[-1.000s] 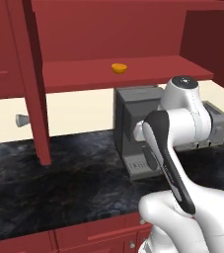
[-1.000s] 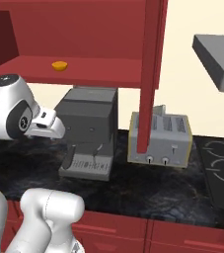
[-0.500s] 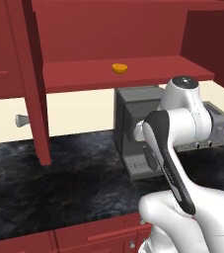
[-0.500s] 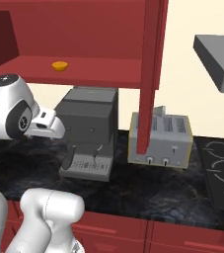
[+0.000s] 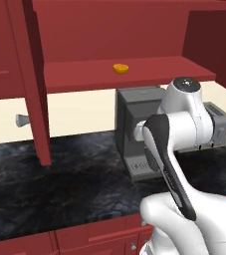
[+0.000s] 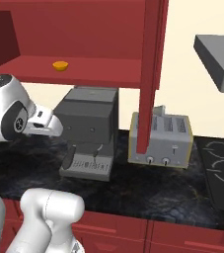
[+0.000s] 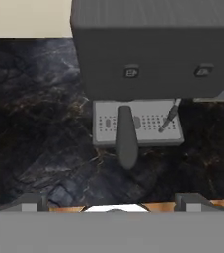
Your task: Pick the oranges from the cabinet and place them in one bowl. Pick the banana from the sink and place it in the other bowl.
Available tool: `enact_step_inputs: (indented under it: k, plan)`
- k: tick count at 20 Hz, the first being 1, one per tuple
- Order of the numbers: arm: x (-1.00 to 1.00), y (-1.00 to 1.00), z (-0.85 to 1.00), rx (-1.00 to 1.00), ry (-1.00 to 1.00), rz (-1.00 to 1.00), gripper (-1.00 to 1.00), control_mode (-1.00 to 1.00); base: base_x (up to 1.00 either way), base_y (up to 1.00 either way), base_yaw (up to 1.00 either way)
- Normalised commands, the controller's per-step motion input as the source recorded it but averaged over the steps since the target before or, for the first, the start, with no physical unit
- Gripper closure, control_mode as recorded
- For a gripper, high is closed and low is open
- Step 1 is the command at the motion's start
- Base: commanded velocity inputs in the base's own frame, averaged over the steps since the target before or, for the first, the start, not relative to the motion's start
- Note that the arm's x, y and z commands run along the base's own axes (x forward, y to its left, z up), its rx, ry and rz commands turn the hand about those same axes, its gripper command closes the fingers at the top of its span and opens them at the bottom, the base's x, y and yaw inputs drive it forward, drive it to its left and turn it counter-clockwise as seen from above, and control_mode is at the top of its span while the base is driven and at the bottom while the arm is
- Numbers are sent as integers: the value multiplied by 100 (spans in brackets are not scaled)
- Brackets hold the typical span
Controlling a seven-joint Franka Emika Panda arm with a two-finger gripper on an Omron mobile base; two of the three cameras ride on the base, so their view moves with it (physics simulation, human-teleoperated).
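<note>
Gripper [image 7: 111, 200], jaws spread wide and empty, faces a grey coffee machine [image 7: 148, 54]; one orange [image 5: 120, 68] sits above on the cabinet [image 5: 134, 69] shelf. No legible writing.

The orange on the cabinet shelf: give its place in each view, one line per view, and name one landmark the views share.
Left base view: the orange lies on the red cabinet shelf, upper middle, above the grey coffee machine.
Right base view: the orange lies on the shelf at upper left, above and left of the coffee machine.
Hand view: the orange is not in it.
Shared landmark: the coffee machine, also in the hand view.
</note>
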Motion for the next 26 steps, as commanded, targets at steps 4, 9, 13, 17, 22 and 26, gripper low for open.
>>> enact_step_inputs:
  k: [4,9,13,17,22,26]
  plan:
    - [0,14,35,-13,-30,1,-100,-100,0,0,0]
    - [-16,0,68,3,-16,4,-100,-100,0,0,0]
    - [-15,0,76,8,-1,2,-100,-100,0,0,0]
    - [-10,-1,76,8,-4,6,-100,-100,0,0,0]
    - [0,-5,43,4,-17,11,-100,-100,0,0,0]
    - [20,-18,6,2,-26,10,-100,-100,0,0,0]
